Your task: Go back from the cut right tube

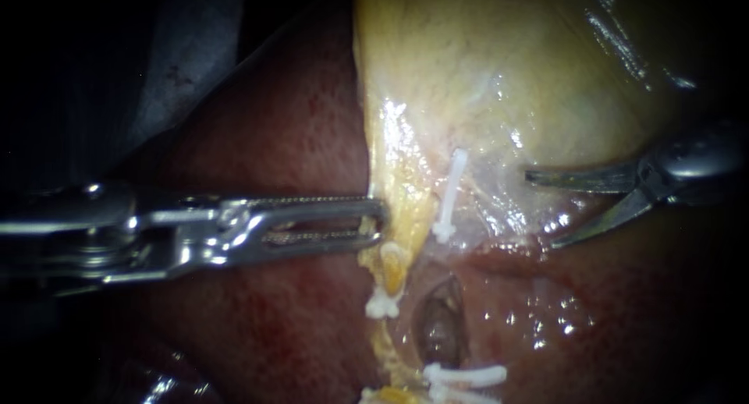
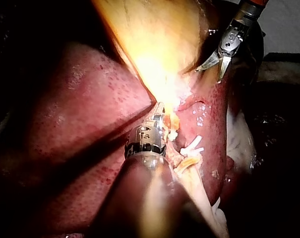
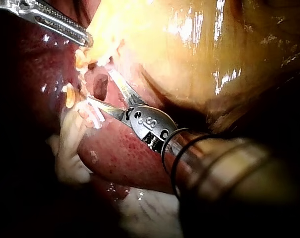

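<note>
Jaws of right instrument [image 1: 540, 209] are spread, two curved blades holding nothing. Their tips point at the cut right tube [image 1: 462, 217], near it but apart. The tube's upper stump hangs from the gallbladder [image 1: 507, 76] with a white clip [image 1: 451, 197] across it. The lower stump carries the lower clips [image 1: 464, 375], with a dark gap between the two stumps. The tube's long axis runs up-down in the endoscope view and the right shaft lies roughly crosswise to it, so backing out likely means a straight pull along the shaft, away from the stump. Left instrument [image 1: 378, 221] has its jaws pinching the yellow tissue strip [image 1: 406, 193] beside the tube, over the liver [image 1: 273, 139]. It is nearer the tube, but the blades are the ones to withdraw. No containers in view.
</note>
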Available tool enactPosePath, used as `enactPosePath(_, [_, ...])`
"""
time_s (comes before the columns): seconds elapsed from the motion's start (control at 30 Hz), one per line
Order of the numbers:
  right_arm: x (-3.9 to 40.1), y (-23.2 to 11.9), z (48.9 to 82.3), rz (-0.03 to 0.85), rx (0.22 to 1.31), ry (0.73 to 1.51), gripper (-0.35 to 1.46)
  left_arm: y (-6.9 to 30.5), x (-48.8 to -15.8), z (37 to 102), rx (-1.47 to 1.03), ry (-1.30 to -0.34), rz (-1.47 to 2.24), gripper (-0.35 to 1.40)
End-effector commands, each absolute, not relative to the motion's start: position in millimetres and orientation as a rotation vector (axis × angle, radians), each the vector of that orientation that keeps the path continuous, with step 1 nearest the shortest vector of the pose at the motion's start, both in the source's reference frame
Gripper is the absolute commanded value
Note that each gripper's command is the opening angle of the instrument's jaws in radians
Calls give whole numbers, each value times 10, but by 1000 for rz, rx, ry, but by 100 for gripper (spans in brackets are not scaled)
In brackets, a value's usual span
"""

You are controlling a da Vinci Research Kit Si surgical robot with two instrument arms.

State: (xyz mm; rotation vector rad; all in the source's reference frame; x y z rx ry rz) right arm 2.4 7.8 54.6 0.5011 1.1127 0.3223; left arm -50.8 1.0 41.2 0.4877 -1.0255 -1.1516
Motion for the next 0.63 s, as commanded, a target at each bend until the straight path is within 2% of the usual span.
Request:
enactPosePath(0.03, [24, 78, 546, 322, 501, 1113, 66, 10, -508, 412, 489, -1026, -1149, -35])
enactPosePath(0.63, [24, 77, 547, 322, 501, 1113, 66, 10, -508, 412, 491, -1023, -1149, -35])
